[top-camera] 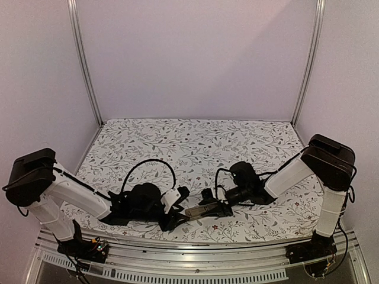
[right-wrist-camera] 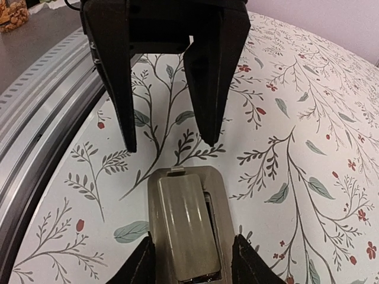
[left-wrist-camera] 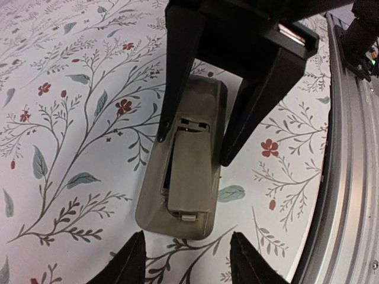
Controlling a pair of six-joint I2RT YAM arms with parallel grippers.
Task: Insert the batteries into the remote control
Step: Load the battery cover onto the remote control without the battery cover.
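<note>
The remote control (left-wrist-camera: 204, 100) lies tan-grey back up on the floral cloth near the front edge, seen small in the top view (top-camera: 200, 211). A flat tan-grey cover (left-wrist-camera: 192, 171) rests askew over its battery recess, leaving a dark slit (right-wrist-camera: 213, 213) along one side. The batteries are hidden beneath the cover. My left gripper (left-wrist-camera: 190, 263) is open, its tips just short of the remote's end, nothing between them. My right gripper (right-wrist-camera: 192, 263) straddles the remote's (right-wrist-camera: 216, 180) other end; one finger is against its side, with a thin gap at the other. The cover (right-wrist-camera: 183, 225) lies between those fingers.
A ribbed aluminium rail (left-wrist-camera: 349, 177) runs along the table's near edge, close beside the remote, and shows in the right wrist view too (right-wrist-camera: 41, 118). Upright frame posts (top-camera: 83, 59) stand at the back corners. The floral cloth (top-camera: 195, 142) stretches behind both grippers.
</note>
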